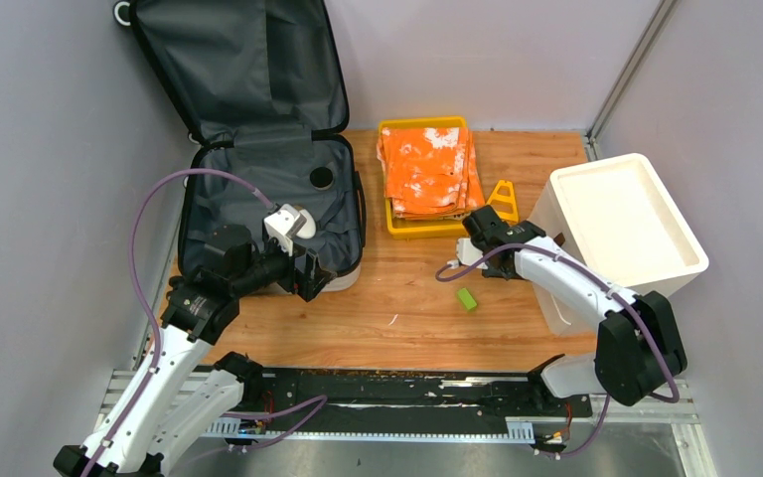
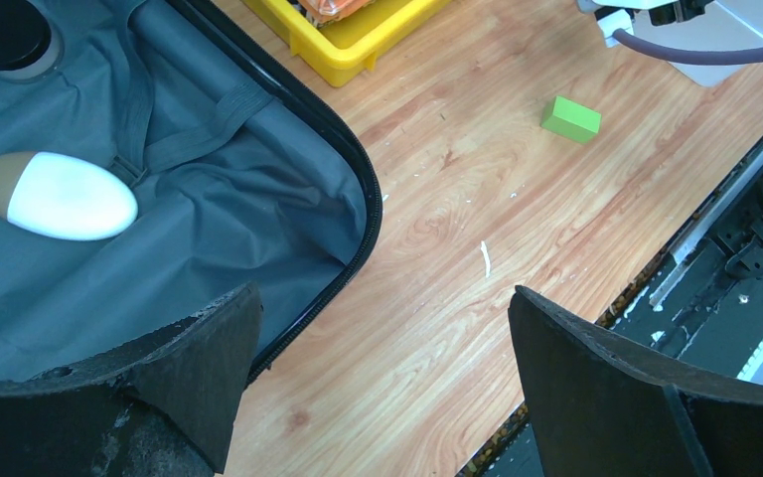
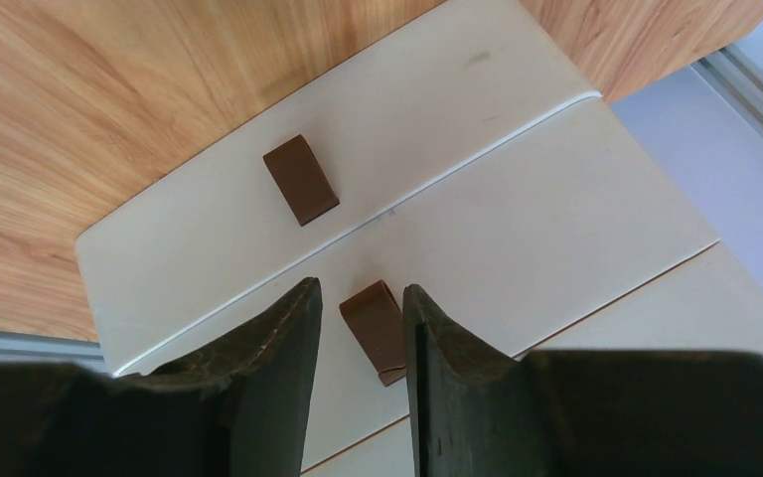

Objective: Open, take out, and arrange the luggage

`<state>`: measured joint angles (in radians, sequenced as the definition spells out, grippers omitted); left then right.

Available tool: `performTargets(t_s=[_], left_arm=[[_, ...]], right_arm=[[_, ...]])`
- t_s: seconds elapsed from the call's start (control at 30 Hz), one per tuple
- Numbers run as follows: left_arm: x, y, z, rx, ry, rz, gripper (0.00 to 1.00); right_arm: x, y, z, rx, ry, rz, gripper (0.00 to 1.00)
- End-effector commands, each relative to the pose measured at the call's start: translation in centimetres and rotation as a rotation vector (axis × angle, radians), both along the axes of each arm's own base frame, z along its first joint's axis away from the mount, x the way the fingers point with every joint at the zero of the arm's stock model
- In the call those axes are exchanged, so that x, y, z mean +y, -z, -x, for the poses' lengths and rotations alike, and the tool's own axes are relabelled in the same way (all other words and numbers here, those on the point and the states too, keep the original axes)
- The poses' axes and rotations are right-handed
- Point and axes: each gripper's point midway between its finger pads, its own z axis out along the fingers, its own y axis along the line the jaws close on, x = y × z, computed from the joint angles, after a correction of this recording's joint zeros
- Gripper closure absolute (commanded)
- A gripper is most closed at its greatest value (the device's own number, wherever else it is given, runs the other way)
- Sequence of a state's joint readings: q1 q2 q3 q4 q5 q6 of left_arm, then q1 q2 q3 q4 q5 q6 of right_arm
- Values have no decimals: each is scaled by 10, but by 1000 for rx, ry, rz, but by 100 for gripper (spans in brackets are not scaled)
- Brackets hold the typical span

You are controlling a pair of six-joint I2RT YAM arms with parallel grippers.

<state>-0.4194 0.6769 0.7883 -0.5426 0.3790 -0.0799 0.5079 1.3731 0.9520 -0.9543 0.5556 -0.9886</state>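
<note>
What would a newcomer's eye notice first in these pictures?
The luggage at the back left, its lid raised, with a white egg-shaped thing lying on the grey lining. Then the yellow tray of orange cloth at the back middle, and the white drawer cabinet on the right.

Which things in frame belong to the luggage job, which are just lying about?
Job: luggage, open; white-and-brown egg-shaped item and black round item inside it, likely to be taken out.
Lying about: yellow tray holding orange cloth; green block; white drawer cabinet with brown handles on it; yellow triangle.
</note>
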Motion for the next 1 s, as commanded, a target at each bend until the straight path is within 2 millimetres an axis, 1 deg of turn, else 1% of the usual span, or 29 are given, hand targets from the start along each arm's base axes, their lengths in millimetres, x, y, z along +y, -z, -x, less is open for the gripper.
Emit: performTargets(t_s=[0.0,0.1,0.27,0.5,0.6,0.73,0.83,0.93,0.97], left_arm=[[-2,-21,-1,-65,11,14,0],[-2,-21,-1,-67,12,15,0],[-1,-21,-1,-67,11,15,0],[-1,-23,0,-74,14,18,0],[-2,-23,1,-76,15,18,0],[-2,-23,2,-78,18,18,0],[-2,-24,2,-81,18,18,0],[-2,-24,2,-81,20,18,0],[-2,-24,2,-81,20,17,0]], right_arm=[[-8,-15,1,-22,2,26,63],[-17,-15,1,-15,7,60,62],[-23,-17,-1,-17,7,74,62],[-26,-12,-6,-14,-6,85,61],[-31,-13,-6,-16,7,112,62],[-32,-14,-5,-17,11,108,64],[-32,-17,-7,-27,15,112,76],[-29,-20,-8,-38,11,90,99],[-28,-21,-9,-46,12,82,100]])
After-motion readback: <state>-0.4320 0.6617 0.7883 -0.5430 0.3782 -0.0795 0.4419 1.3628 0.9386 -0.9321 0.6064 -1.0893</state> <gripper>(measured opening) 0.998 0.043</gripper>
